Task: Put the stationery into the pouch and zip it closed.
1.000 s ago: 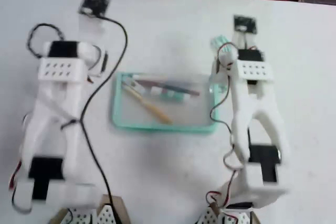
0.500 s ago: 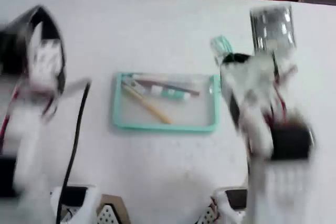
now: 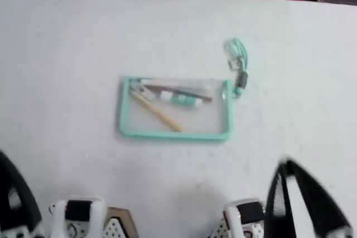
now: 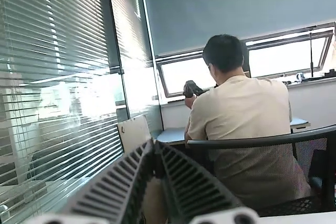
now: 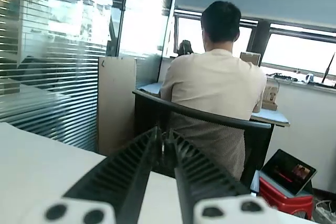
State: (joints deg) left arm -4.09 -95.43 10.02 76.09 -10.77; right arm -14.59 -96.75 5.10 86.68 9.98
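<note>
Finding: the stationery (image 3: pixel 167 97) lies inside the pouch (image 3: pixel 173 135), flat at mid table (image 3: pixel 83 54). I judge packing done and zipping at or past its end (the zip (image 3: pixel 178 80) is too small to read), so any next move calls for a pinch at its end. The high view places the pouch, while the wrist views settle my left pincer (image 4: pixel 155 153) and right pincer (image 5: pixel 164 137): each closed on nothing, aimed at the room.

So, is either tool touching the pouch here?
Apart. The high view shows the pouch lying alone, bare table between it and both arms at the near edge.
</note>
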